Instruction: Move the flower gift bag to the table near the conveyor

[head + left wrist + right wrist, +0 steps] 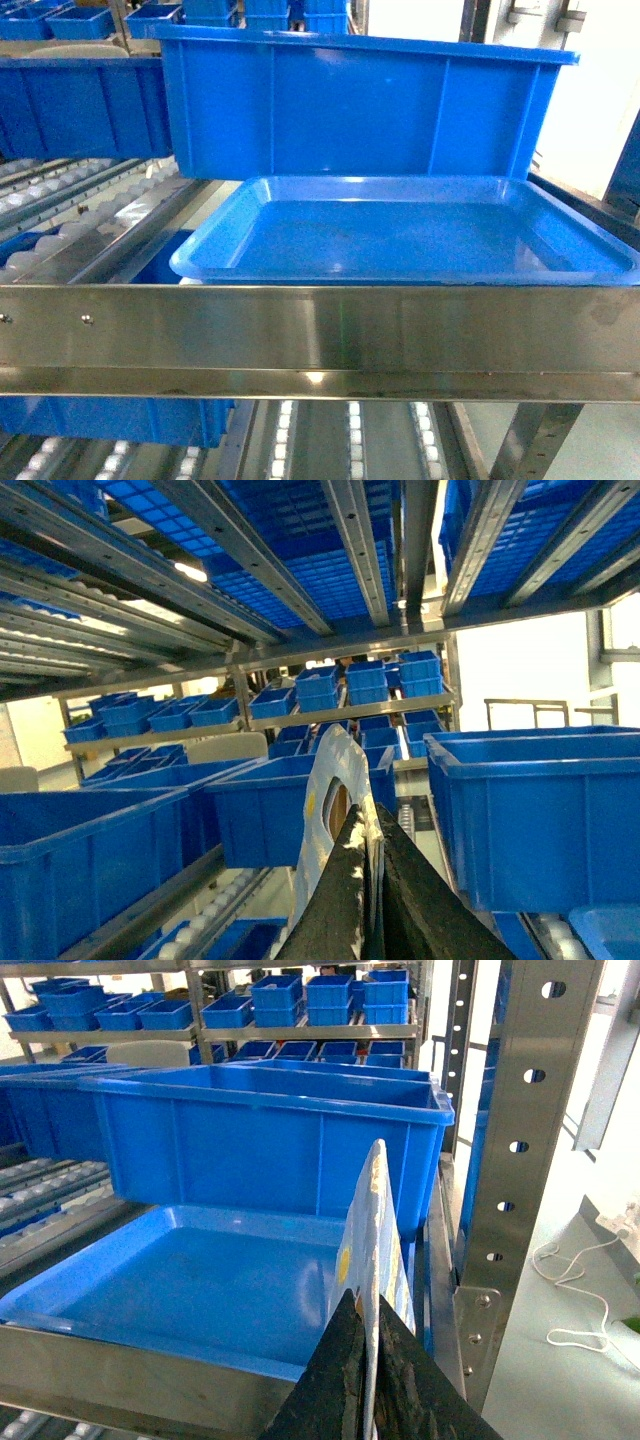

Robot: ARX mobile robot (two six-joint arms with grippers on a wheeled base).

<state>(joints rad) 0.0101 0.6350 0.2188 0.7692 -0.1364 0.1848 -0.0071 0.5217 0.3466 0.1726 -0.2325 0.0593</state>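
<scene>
Left pincer (368, 880) and right pincer (366, 1380) each clamped on flower gift bag (375, 1250) edge, beside conveyor (320, 335)

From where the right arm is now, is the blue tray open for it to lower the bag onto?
Probably yes. The right gripper is shut on the gift bag just over the blue tray, which looks bare. The steel front rail below and the blue bin behind appear clear of it.

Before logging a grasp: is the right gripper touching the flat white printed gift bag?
Touching. In the right wrist view the right gripper has its dark fingers shut on the flat white printed gift bag, whose edge stands up between them.
</scene>
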